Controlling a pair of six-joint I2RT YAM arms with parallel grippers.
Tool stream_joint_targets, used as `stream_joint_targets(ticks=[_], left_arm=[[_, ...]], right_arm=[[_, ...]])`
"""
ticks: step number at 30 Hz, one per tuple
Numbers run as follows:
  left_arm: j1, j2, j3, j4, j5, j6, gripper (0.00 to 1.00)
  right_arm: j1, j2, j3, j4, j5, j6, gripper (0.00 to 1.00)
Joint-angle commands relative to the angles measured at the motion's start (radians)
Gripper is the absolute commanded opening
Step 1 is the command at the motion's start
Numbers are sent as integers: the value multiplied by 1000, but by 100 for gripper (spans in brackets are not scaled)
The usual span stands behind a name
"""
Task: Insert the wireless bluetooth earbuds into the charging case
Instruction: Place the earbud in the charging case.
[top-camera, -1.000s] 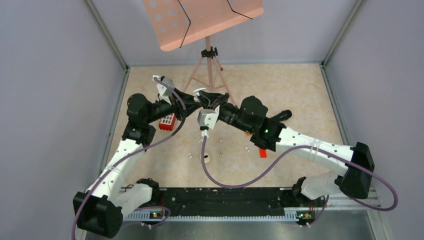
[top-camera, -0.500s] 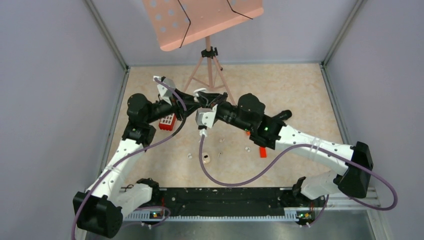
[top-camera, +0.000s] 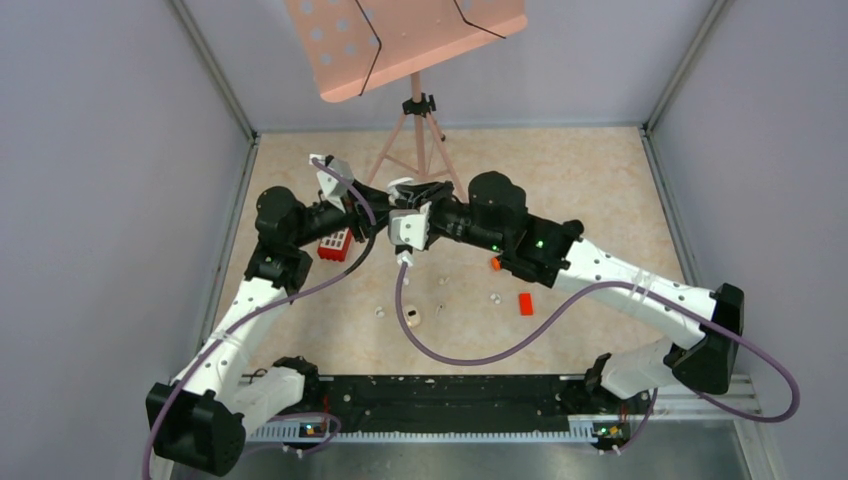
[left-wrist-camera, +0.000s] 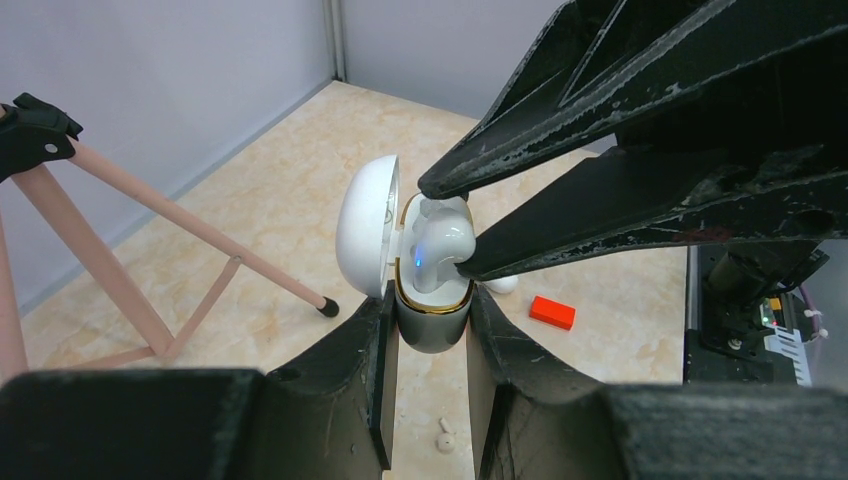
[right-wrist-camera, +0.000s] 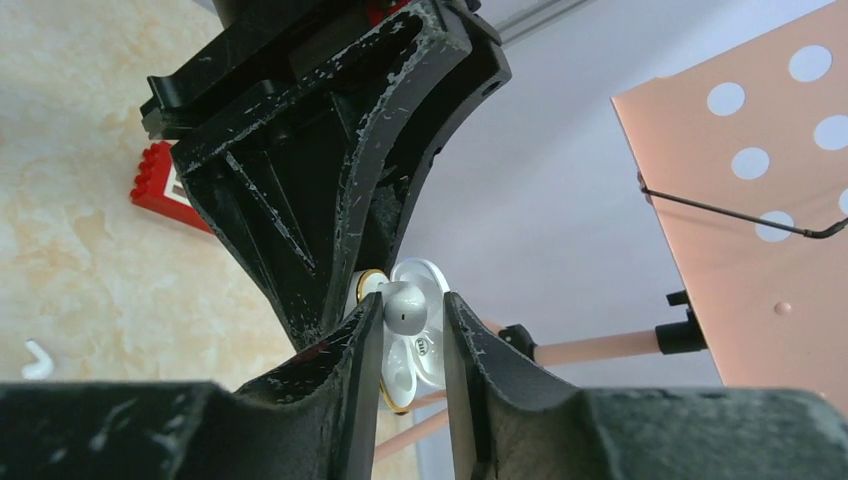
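My left gripper (left-wrist-camera: 428, 300) is shut on the grey, gold-rimmed charging case (left-wrist-camera: 432, 322) and holds it upright above the table with its white lid (left-wrist-camera: 363, 225) swung open. My right gripper (right-wrist-camera: 410, 312) is opening around a white earbud (right-wrist-camera: 404, 307). That earbud (left-wrist-camera: 436, 245) sits partly in the case's opening, with a blue light on it. Both grippers meet at mid-table in the top view, left (top-camera: 383, 196) and right (top-camera: 416, 196). Loose earbuds (top-camera: 412, 319) lie on the table nearer the bases, one below the case (left-wrist-camera: 445, 436).
A pink tripod stand (top-camera: 420, 140) stands just behind the grippers, one leg (left-wrist-camera: 200, 235) close to the case. A red toothed block (top-camera: 335, 244) lies under the left arm. A small red block (top-camera: 525, 303) and an orange piece (top-camera: 494, 263) lie near the right arm.
The right arm has shifted only slightly, its earbud still at the held case. The left arm has barely moved.
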Motion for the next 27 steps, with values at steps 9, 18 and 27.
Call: stream_joint_targets(ticks=[9, 18, 27], left_arm=[[-1, -8, 18, 69, -13, 30, 0], [-1, -38, -17, -16, -94, 85, 0], [9, -136, -55, -212, -265, 95, 0]], right_arm=[[-15, -2, 100, -173, -54, 98, 40], [-71, -88, 160, -217, -52, 354, 45], [-231, -80, -22, -175, -137, 643, 36]])
